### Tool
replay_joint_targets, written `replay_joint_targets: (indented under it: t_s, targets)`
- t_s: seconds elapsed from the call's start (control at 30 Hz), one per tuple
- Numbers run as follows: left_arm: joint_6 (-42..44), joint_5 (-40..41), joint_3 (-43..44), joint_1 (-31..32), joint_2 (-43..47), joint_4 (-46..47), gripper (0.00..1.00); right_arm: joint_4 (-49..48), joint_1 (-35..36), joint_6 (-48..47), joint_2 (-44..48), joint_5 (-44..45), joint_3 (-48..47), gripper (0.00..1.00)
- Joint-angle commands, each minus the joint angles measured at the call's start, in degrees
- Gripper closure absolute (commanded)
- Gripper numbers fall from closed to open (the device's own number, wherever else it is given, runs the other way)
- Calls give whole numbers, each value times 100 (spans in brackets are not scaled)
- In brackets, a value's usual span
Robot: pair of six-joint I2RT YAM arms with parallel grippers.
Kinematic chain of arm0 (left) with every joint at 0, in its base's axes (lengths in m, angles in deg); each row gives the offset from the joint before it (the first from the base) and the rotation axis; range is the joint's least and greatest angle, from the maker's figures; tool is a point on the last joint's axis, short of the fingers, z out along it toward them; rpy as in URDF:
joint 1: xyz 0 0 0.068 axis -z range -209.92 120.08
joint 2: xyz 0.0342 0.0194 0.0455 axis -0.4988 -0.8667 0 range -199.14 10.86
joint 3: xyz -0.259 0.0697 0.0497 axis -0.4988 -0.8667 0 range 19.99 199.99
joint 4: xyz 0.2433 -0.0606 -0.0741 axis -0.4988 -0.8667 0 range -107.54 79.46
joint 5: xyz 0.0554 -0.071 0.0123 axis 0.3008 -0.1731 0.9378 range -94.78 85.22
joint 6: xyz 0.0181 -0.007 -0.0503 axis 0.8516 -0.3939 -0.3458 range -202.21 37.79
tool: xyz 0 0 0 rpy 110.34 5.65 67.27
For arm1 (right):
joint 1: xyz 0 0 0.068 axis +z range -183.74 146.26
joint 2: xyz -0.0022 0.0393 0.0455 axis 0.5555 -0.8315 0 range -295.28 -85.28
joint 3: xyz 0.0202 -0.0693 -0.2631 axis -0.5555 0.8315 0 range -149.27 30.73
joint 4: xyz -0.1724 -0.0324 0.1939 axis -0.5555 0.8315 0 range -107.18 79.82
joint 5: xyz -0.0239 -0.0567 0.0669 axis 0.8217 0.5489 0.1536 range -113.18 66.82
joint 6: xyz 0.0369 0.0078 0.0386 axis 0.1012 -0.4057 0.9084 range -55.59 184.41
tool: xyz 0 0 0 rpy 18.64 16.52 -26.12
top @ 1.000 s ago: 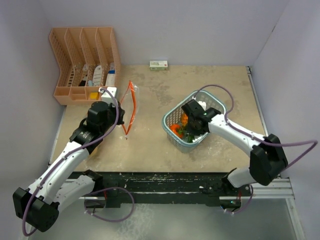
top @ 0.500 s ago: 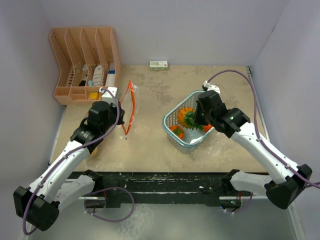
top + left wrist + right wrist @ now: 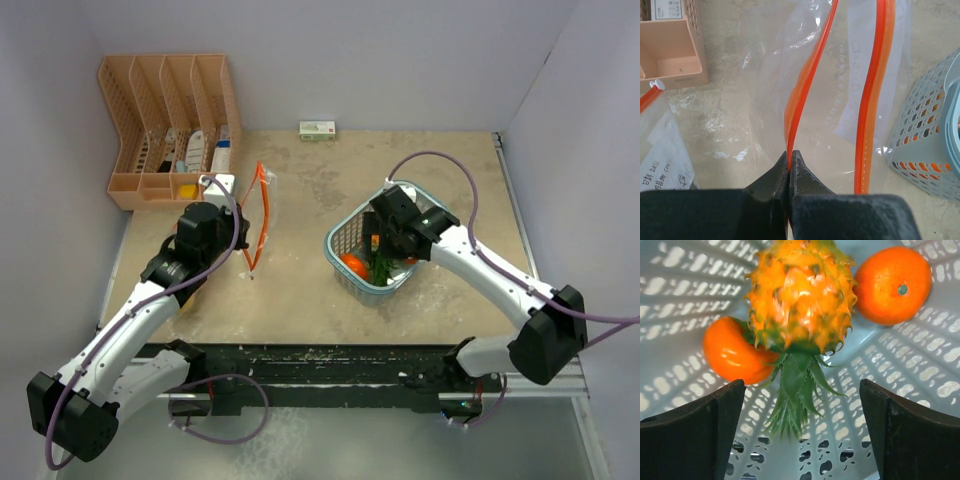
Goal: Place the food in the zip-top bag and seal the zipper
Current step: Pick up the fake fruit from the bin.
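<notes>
while the left gripper (image 3: 789, 155) pinches the zipper (image 3: 805, 85) at lower centre, the right gripper (image 3: 801, 390), jaws spread, should straddle the pineapple (image 3: 800, 295) body, not its leaves.

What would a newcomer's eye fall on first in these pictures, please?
First, the bright pineapple lying in the teal basket right of centre, with the open right gripper poised over it. Next, left of centre, the red-orange zipper of the clear bag, one strip of it pinched in the shut left gripper.
</notes>
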Motion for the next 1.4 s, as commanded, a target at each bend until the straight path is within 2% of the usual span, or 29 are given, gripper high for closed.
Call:
replay_joint_targets:
  t_s: [0.0, 0.23, 0.37, 0.57, 0.63, 0.73, 0.77, 0.83, 0.93, 1.03, 1.37]
  targets:
    - [-30, -124, 52, -12, 16, 126, 100, 482, -36, -319, -274, 140, -437, 0]
    - [-52, -175, 19, -18, 124, 162, 100, 506, -133, -430, -813, -208, -373, 1]
    - [-52, -218, 18, -18, 187, 200, 100, 248, -199, -225, -1004, -252, -78, 8]
    - [-78, -249, -27, -18, 301, 223, 100, -177, -268, -99, -1435, -218, 121, 12]
    - [-85, -263, -42, -14, 315, 233, 100, -347, -275, -34, -1630, -157, 198, 18]
    - [-88, -310, -52, -18, 317, 239, 100, -800, -307, 54, -1813, -387, 430, 32]
    - [-93, -315, -52, -18, 318, 242, 100, -940, -311, 61, -1864, -513, 498, 39]
    - [-87, -324, -49, -14, 305, 239, 100, -1093, -315, 75, -1972, -737, 595, 58]
    - [-83, -299, -52, -18, 287, 228, 100, -1069, -317, 57, -1830, -687, 591, 85]
    - [-75, -260, -41, -18, 247, 226, 100, -811, -315, -72, -1394, -439, 364, 100]
    - [-61, -189, -30, -16, 134, 157, 100, -217, -318, -608, -143, -577, -607, 100]
